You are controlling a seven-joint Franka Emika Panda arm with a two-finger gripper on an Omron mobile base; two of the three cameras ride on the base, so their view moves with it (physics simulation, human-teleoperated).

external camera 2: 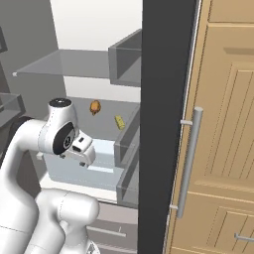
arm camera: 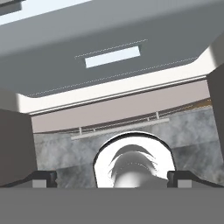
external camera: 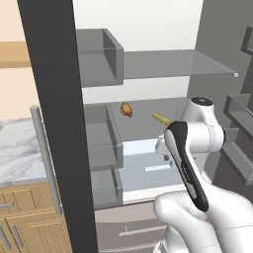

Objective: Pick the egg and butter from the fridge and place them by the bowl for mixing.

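I am holding my gripper [arm camera: 112, 179] with jaws wide apart and empty, facing the fridge [external camera: 148, 64] drawers. The butter [external camera: 161, 118] is lying on the middle shelf, at three o'clock of the orange-brown lump [external camera: 126, 109]. It is probably light, soft and slippery, so I am favouring its long flat sides. Shelf edges and door bins are crowding my approach.

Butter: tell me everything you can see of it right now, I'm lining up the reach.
The butter is a small yellow block, elongated like a stick, lying flat and skewed on the grey middle shelf of the open fridge. It looks plain and solid, with no wrapper detail readable. An orange-brown lump sits apart from it, further along the same shelf. In the left base view the robot's arm overlaps its near end. Nothing grips it.
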